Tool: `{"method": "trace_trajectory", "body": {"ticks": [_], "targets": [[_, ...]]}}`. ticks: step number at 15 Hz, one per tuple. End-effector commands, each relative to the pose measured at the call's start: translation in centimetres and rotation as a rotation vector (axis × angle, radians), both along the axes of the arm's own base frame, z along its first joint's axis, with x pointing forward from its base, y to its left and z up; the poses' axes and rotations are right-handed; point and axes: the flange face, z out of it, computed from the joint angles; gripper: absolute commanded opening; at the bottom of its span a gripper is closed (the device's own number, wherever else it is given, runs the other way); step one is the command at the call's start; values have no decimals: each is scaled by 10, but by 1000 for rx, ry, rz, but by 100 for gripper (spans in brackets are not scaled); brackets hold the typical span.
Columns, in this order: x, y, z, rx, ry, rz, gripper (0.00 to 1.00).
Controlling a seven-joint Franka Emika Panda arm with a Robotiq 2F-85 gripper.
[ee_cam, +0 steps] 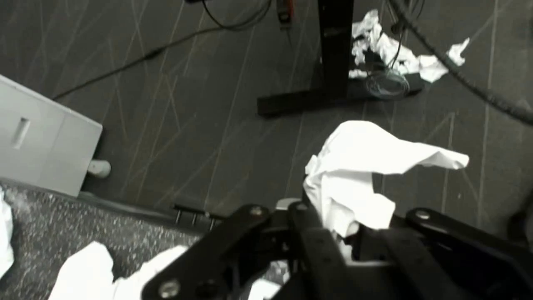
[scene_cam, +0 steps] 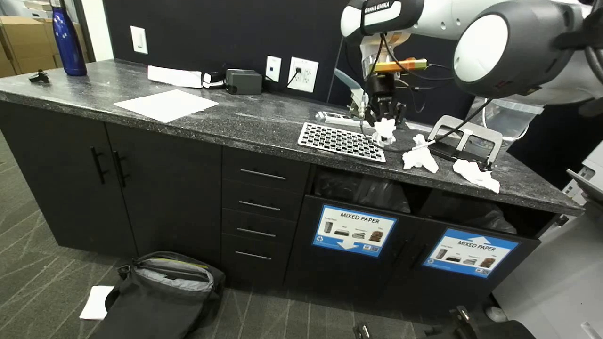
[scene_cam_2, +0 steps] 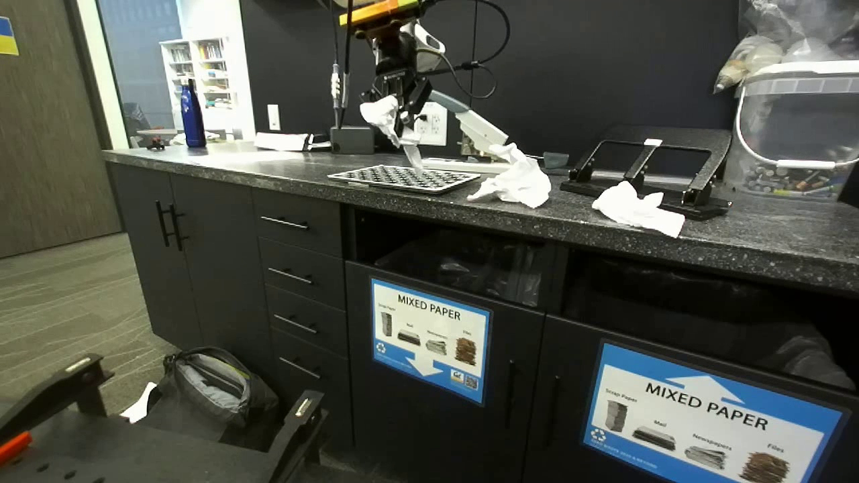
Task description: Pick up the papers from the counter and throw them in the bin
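Observation:
My gripper (scene_cam: 388, 118) is shut on a crumpled white paper (scene_cam: 384, 133), raised off the counter (scene_cam_2: 564, 225). In both exterior views it appears over the checkered mat. In the wrist view the held paper (ee_cam: 358, 166) spreads past the fingertips, one corner pointing right. Two more papers lie on the worktop: a wad (scene_cam_2: 513, 181) right of the mat and a flatter scrap (scene_cam_2: 637, 209) before the black stand. Below the front edge, plastic liners of the bin (scene_cam_2: 470, 261) show in open slots above the "Mixed Paper" doors.
The checkered mat (scene_cam: 341, 141) lies near the front edge. A black metal stand (scene_cam: 464, 139) and a clear bucket (scene_cam_2: 795, 134) stand at the right. Farther left are a flat white sheet (scene_cam: 167, 104) and a blue bottle (scene_cam: 68, 40). A backpack (scene_cam: 165, 292) sits on the floor.

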Motion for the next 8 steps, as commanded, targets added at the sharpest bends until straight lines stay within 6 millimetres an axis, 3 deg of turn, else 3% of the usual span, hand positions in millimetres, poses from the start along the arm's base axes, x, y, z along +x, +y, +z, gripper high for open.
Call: {"method": "trace_trajectory", "body": {"ticks": [1, 6, 8], "targets": [[-40, 11, -14, 103, 172, 49, 10], [-78, 43, -51, 322, 284, 152, 10], [-88, 58, -68, 359, 254, 143, 10]]}}
